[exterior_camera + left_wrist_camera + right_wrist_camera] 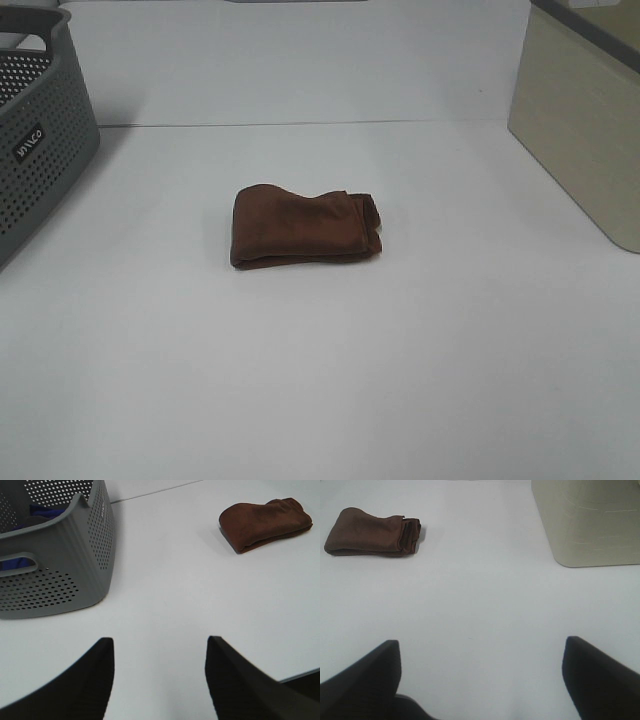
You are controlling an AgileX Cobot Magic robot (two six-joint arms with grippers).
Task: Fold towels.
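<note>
Surface: plain white table [320, 380], evenly lit.
Left: grey perforated basket [40, 150].
Right: beige bin [580, 130].

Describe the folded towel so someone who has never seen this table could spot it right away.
Look at the white table, between the grey basket on the left and the beige bin on the right. The towel lies near the middle, the only dark reddish-brown thing, folded into a small thick bundle.

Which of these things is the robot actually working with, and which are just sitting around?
Part of the job:
- dark reddish-brown terry cloth towel, folded into a compact bundle mid-table

Just lying about:
- grey perforated plastic basket, something blue inside
- beige plastic bin
- white table
</note>
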